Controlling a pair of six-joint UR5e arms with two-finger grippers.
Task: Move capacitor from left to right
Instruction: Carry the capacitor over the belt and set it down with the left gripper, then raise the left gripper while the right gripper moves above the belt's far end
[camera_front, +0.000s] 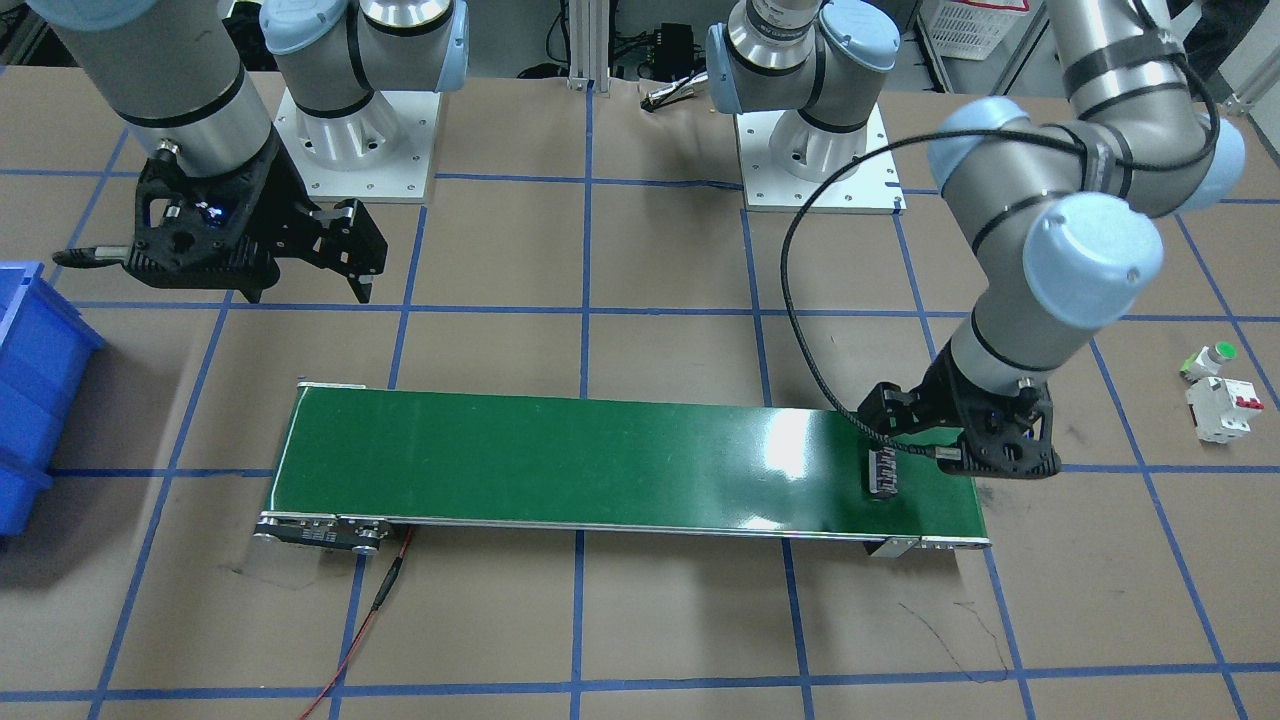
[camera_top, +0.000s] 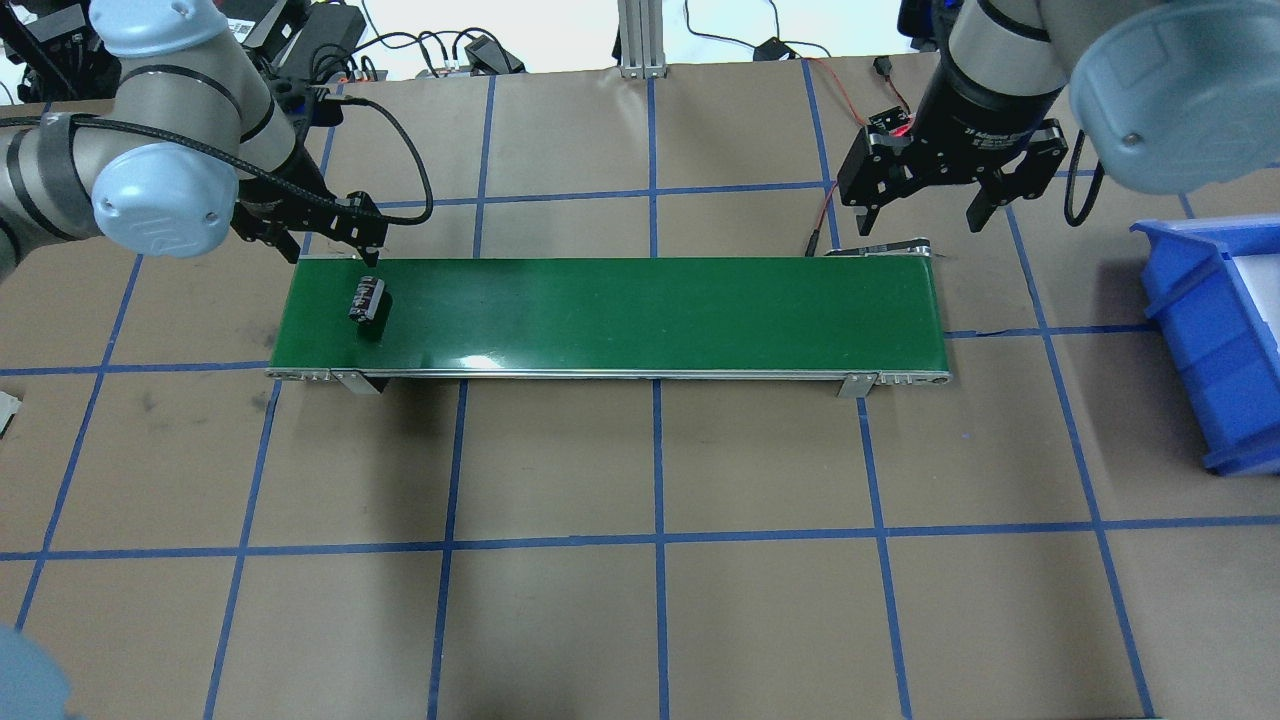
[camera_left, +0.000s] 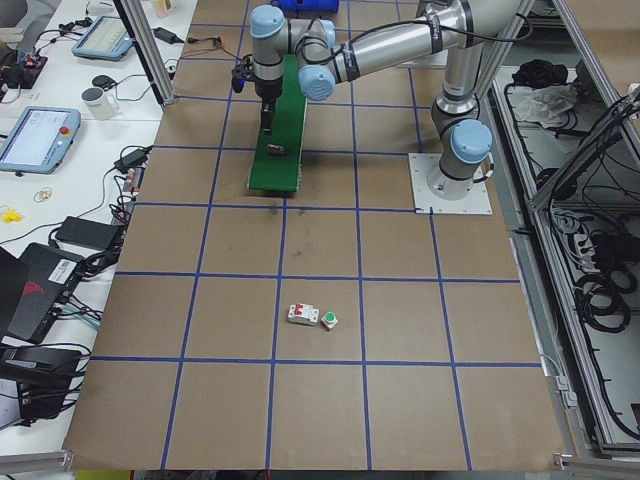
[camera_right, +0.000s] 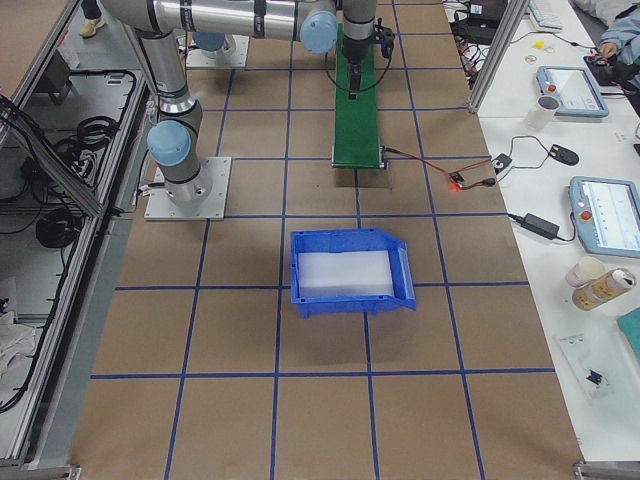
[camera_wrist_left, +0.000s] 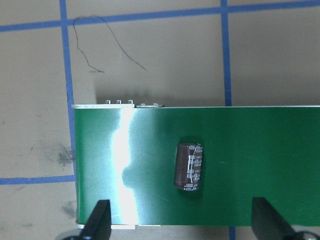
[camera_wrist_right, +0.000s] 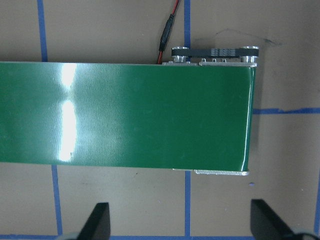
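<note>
- In the overhead view, the left gripper (camera_top: 345, 228) sits at the upper left of the frame, at the far edge of the green conveyor belt (camera_top: 650, 310) near its left end.
- Its wrist camera shows the fingers (camera_wrist_left: 100, 222) spread wide at the bottom corners of the frame. Nothing is held between them.
- Just below that gripper in the overhead frame we find the capacitor (camera_top: 367, 300). It lies on its side on the belt, close to the left end, with its long axis roughly across the belt.
- In the left wrist view the capacitor is a dark brown cylinder with pale markings. It sits at mid-frame, apart from both fingertips and touching only the belt.
- The belt runs as a long green strip across the middle of the overhead frame and rests on the brown tabletop (camera_top: 640, 600), which is gridded with blue tape.
- At the upper right, the right gripper (camera_top: 925, 208) hangs over the far corner of the belt's right end.
- We see its jaws spread apart and empty. Its wrist view shows bare belt and tabletop.
- A red wire (camera_top: 822, 215) leads off from that end of the belt.
- At the right edge a blue bin (camera_top: 1230, 350) stands on the tabletop, well apart from the belt.
</note>
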